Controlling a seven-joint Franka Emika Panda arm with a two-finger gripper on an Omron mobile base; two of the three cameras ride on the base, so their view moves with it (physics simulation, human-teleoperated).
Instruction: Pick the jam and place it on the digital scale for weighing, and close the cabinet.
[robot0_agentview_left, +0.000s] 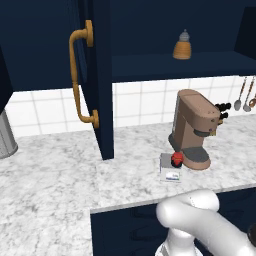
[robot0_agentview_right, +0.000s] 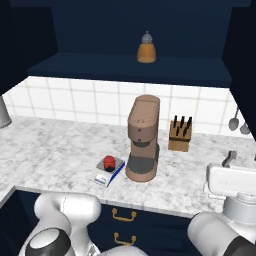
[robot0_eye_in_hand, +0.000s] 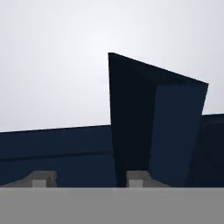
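Jam (robot0_agentview_left: 177, 159) sits on the scale (robot0_agentview_left: 169, 171), just left of the coffee machine (robot0_agentview_left: 194, 128); a bottle (robot0_agentview_left: 182, 46) stands inside the open cabinet (robot0_agentview_left: 95, 75) above.

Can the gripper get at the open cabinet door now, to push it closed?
Probably yes. The hand view shows the gripper facing the cabinet door edge with nothing between. The jam already sits on the digital scale, low and out of the way.

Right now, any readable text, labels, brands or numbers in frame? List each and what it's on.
None can be read.
The digital scale has a small blue display on its white front edge, too small and blurred to read.
The jam on the scale, the coffee machine, the orange bottle on the cabinet shelf and the open cabinet door show no legible label.
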